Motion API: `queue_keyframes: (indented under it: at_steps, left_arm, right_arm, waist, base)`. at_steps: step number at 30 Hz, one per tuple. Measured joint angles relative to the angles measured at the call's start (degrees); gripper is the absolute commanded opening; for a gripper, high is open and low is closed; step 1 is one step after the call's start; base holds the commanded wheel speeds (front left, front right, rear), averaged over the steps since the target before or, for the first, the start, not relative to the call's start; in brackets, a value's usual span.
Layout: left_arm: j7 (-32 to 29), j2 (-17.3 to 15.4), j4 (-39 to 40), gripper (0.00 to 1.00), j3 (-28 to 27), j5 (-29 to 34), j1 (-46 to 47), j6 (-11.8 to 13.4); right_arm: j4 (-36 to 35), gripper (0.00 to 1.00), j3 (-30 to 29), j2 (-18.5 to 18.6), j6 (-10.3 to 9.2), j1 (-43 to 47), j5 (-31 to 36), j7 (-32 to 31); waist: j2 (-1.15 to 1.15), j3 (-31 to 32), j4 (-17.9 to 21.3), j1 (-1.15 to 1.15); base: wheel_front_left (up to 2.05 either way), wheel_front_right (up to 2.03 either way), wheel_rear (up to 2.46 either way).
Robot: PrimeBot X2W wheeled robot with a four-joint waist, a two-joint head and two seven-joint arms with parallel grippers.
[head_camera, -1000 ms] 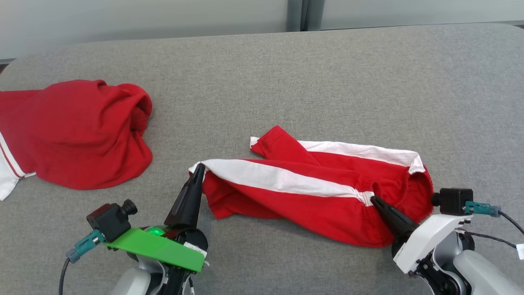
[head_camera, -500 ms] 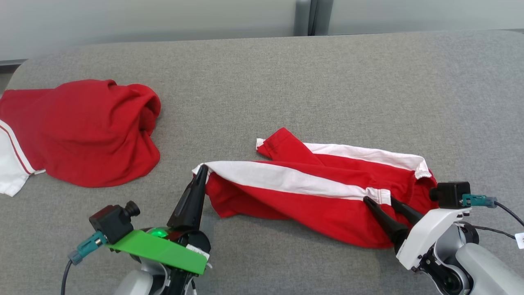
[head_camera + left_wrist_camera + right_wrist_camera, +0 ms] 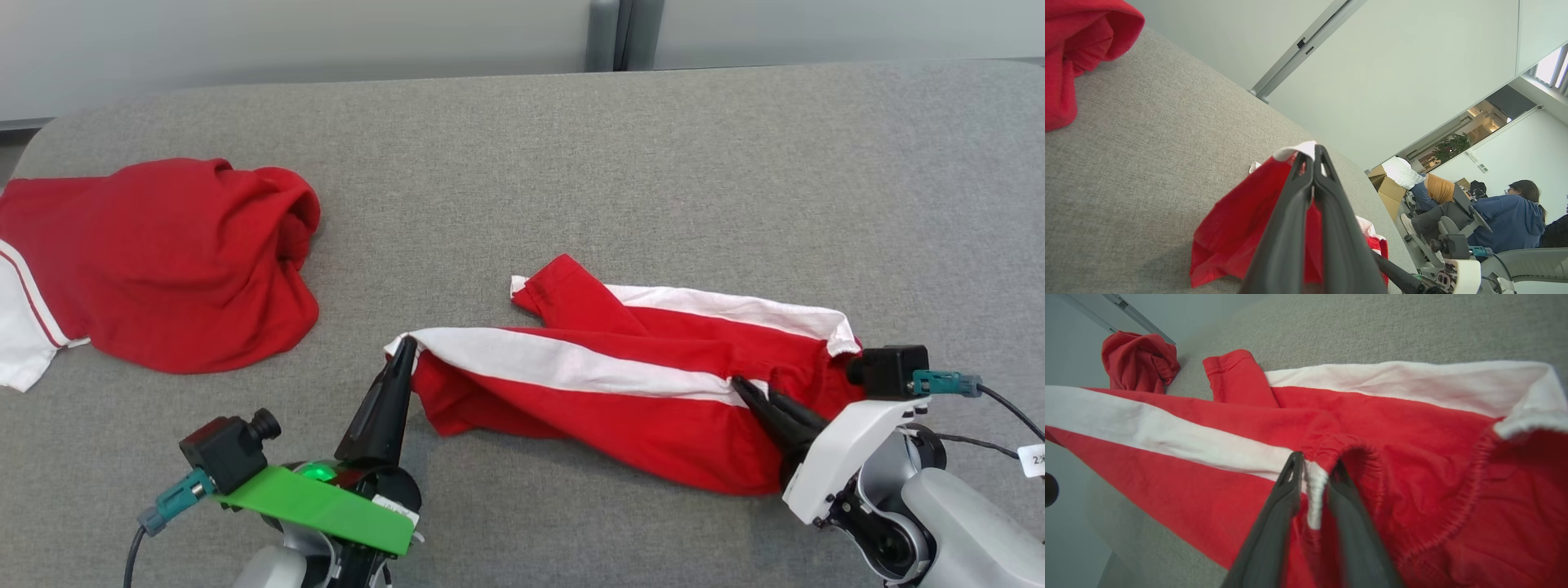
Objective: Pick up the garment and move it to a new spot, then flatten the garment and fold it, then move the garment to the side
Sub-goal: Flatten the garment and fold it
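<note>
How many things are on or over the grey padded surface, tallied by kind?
Red-and-white fabric garments: 2, the long striped garment and the crumpled garment
Dark two-fingered end effectors: 2, the left end effector and the right end effector
Total: 4

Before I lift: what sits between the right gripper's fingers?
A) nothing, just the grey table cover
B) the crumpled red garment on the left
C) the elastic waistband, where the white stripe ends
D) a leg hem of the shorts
C: in the right wrist view, the gathered waistband of the red shorts sits inside the right gripper, right where the white side stripe ends.
</note>
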State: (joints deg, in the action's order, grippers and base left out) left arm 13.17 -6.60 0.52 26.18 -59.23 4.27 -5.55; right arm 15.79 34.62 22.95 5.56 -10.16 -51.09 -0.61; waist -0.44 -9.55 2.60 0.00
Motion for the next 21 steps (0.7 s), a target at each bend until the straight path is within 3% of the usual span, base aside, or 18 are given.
queue_keyframes:
  at_steps: [11,21]
  left_arm:
    - [0.02,-0.01,0.01,0.00,-0.26,0.00,-0.03,0.00]
    - [0.57,-0.07,3.30,0.00,-4.36,-0.02,0.25,-0.01]
  right_arm:
    - [1.15,0.00,1.45,0.51,0.47,-0.20,0.83,-1.77]
    - [-6.31,0.00,-6.11,-1.54,0.97,-7.03,-2.02,6.31]
  waist:
    - [0.00,0.14,0.15,0.00]
    - [0.00,1.05,1.41,0.00]
  base:
    - [0.00,0.00,0.00]
    - [0.00,0.00,0.00]
